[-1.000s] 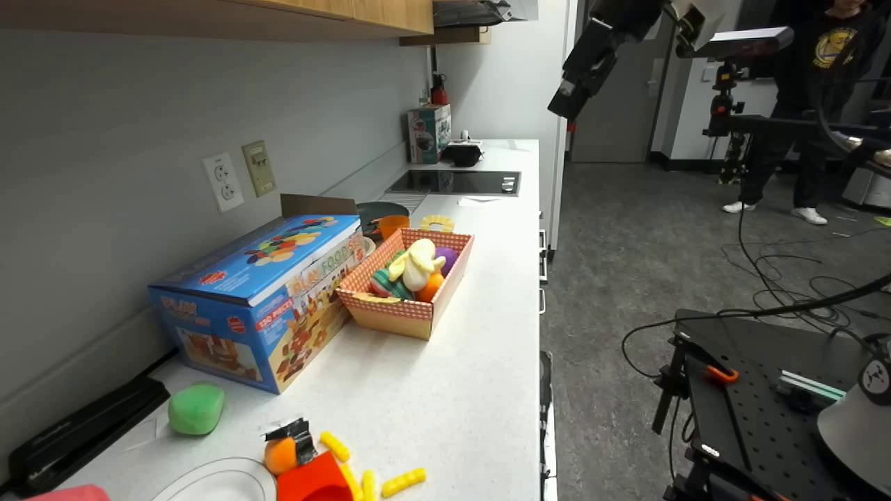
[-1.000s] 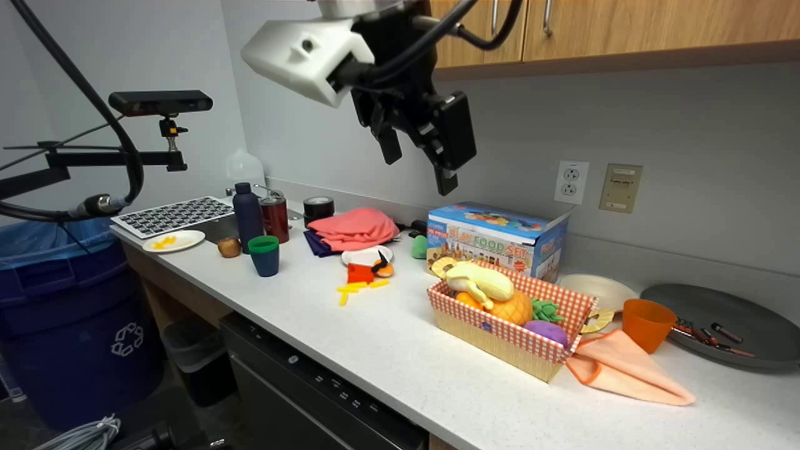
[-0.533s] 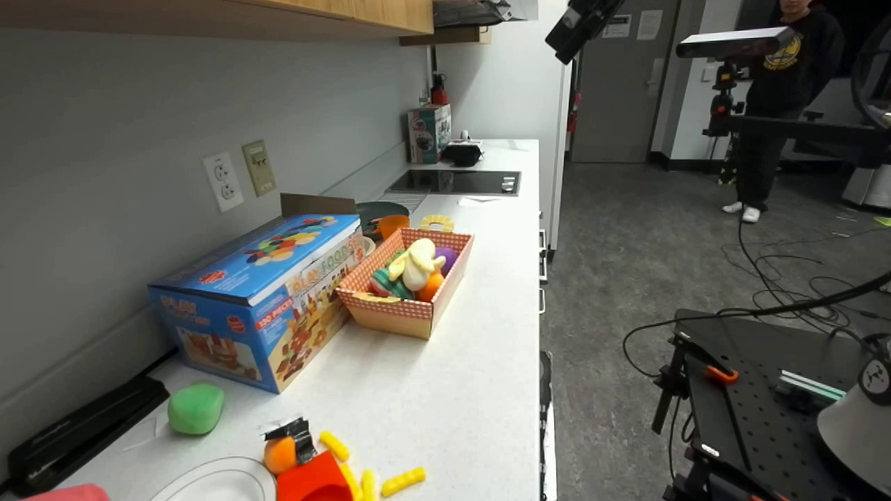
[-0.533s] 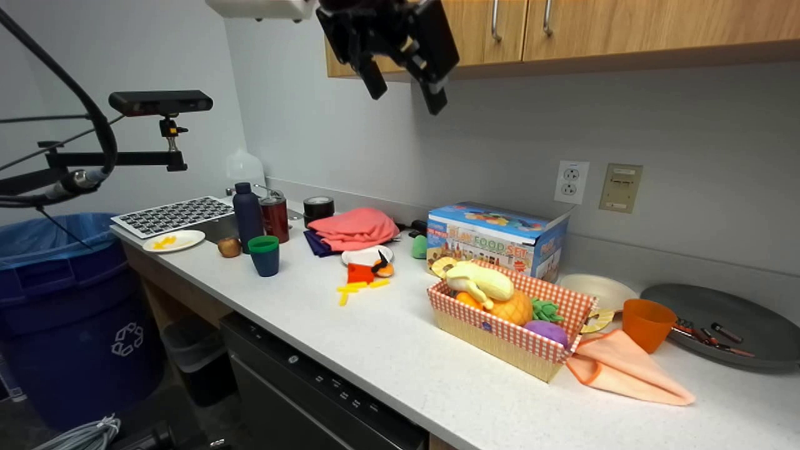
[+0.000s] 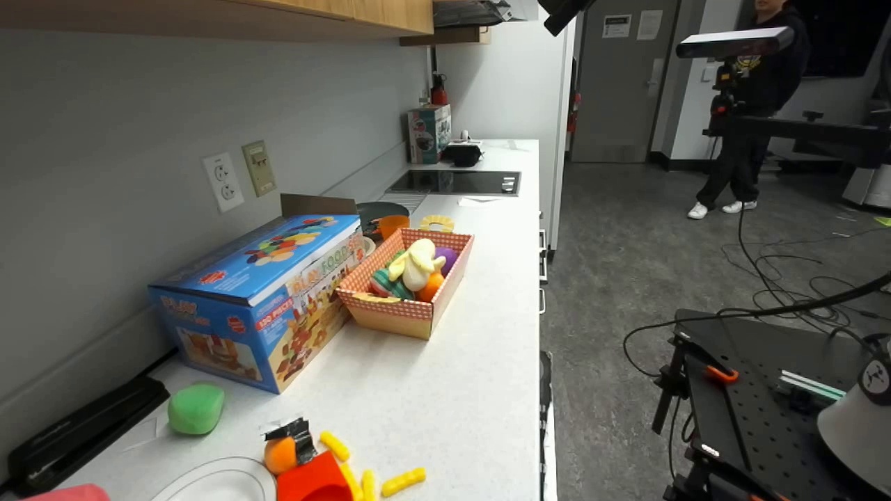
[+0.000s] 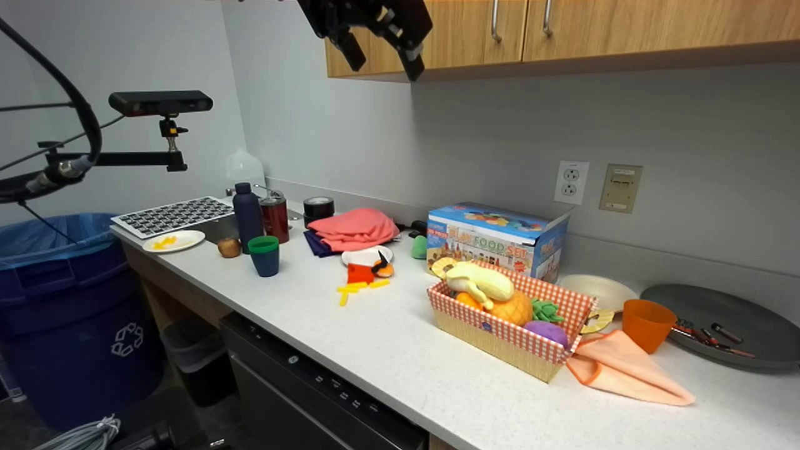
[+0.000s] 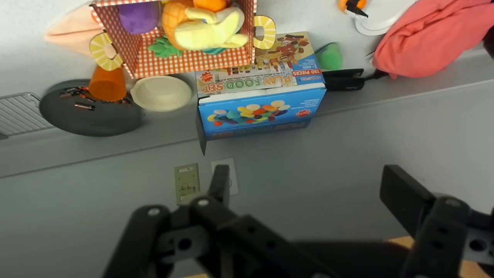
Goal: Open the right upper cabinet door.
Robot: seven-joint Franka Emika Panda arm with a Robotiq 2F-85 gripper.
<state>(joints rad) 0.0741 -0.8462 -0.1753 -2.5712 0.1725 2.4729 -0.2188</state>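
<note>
The right upper cabinet door [image 6: 675, 28] is a flat light-brown wooden panel, shut, at the top right of an exterior view. A vertical metal handle [image 6: 547, 17] is on its left edge; its top is cut off. The left door [image 6: 465, 37] beside it is shut too, with its own handle [image 6: 495, 22]. My gripper [image 6: 385, 70] is open and empty, left of the right door's handle and overlapping the left door in that view. It also shows at the top of an exterior view [image 5: 562, 17]. In the wrist view my fingers [image 7: 307, 173] are wide apart with nothing between them; slivers of wood [image 7: 402, 241] show below.
On the counter [image 6: 350, 350] below stand the blue play food box [image 6: 494, 234], a checkered basket of toy food [image 6: 500, 337], an orange cup [image 6: 647, 325] and a dark pan [image 6: 731, 319]. A camera on a bracket [image 6: 161, 103] is at the left. A person [image 5: 766, 76] stands in the background.
My gripper has risen from above the counter to the cabinet's lower edge and shifted a little left in an exterior view. The fingers stay open. Doors and counter objects have not moved; the person has.
</note>
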